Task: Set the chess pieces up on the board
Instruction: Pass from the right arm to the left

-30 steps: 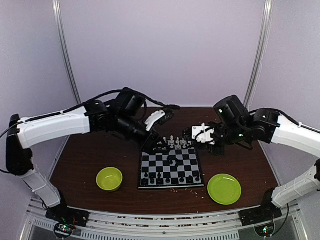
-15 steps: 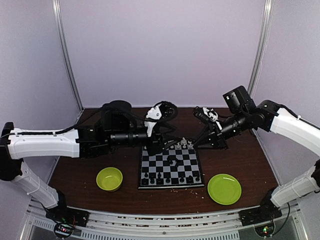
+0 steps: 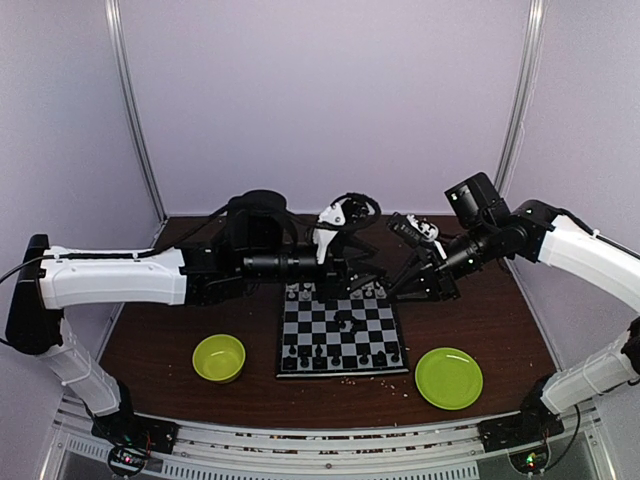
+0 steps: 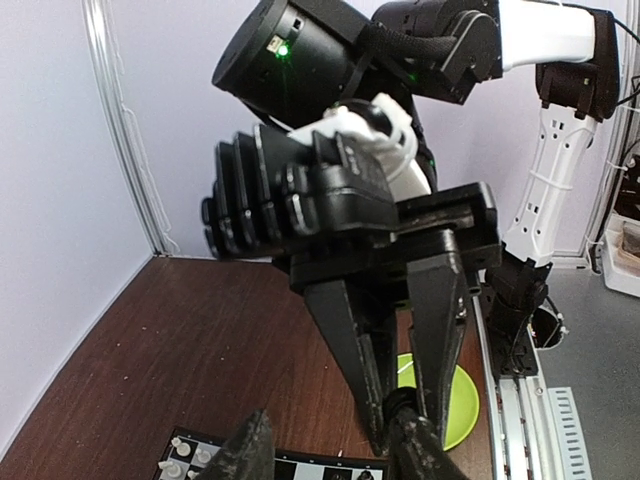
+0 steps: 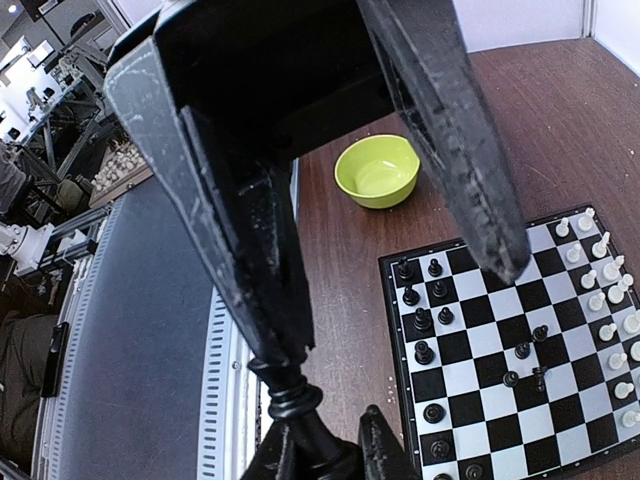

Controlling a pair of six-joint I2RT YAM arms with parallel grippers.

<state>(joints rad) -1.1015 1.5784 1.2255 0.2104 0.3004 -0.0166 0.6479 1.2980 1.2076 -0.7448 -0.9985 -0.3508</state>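
The board [image 3: 342, 338] lies mid-table, with white chess pieces [image 3: 345, 290] along its far rows and black ones [image 3: 340, 355] along the near rows; a few black ones stand mid-board. Above the board's back right corner, my right gripper [image 3: 398, 284] is shut on a black chess piece [image 5: 295, 398], held by its base [image 4: 400, 398]. My left gripper [image 3: 372, 268] faces it, open. One of the left gripper's fingers [image 5: 235, 240] touches the piece's top; the other finger [image 5: 450, 150] stands well apart. In the left wrist view the left fingertips [image 4: 245, 452] frame the right gripper [image 4: 405, 420].
A green bowl [image 3: 219, 357] sits left of the board and a flat green plate [image 3: 448, 377] to its right, both near the front edge. Small crumbs lie along the board's front rim. Walls close in the back and sides.
My left arm swung right from the board's back left corner to meet the right gripper, its jaws a little wider. The right gripper lifted and tilted early, then stayed still.
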